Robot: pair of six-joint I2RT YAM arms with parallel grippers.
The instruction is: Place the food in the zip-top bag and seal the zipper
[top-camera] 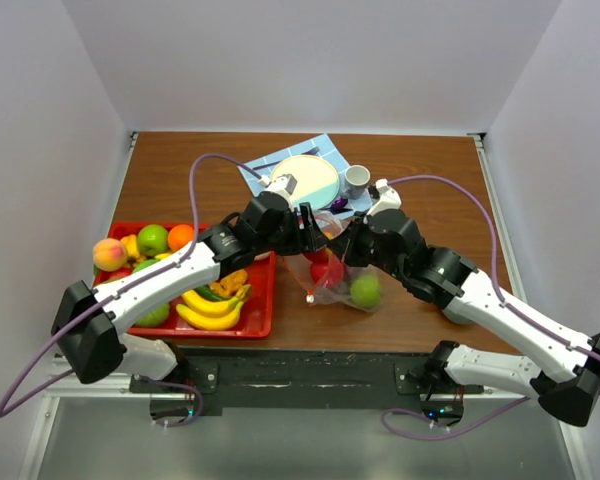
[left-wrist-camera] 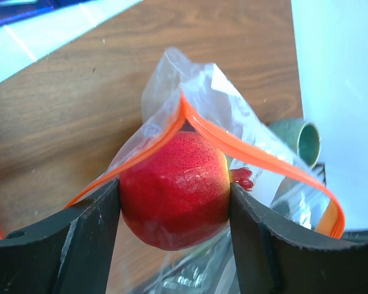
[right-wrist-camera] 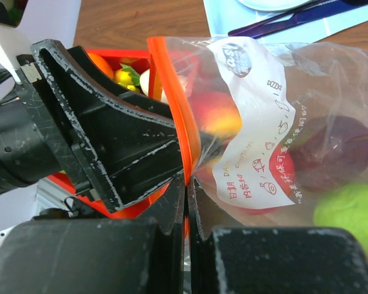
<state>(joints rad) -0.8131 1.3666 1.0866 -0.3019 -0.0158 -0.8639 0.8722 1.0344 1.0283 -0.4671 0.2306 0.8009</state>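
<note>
The left gripper (left-wrist-camera: 172,205) clamps a red pomegranate (left-wrist-camera: 172,177) at the clear zip-top bag's (left-wrist-camera: 168,76) open mouth; the right gripper (right-wrist-camera: 187,197), fingers pressed together, pinches the orange zipper (right-wrist-camera: 176,104).

bag (right-wrist-camera: 264,73): clear, white round label, dark print
zipper (left-wrist-camera: 257,154): orange-red
round fruit (left-wrist-camera: 175,196): deep red, finely speckled
apple (top-camera: 365,290): green
bananas (top-camera: 208,310): yellow
peach (top-camera: 108,253): pink and orange
tray (top-camera: 261,310): red
table (top-camera: 430,170): brown wood grain
napkin (top-camera: 323,147): light blue
plate (top-camera: 305,180): pale cream
cables (top-camera: 205,160): purple
</note>
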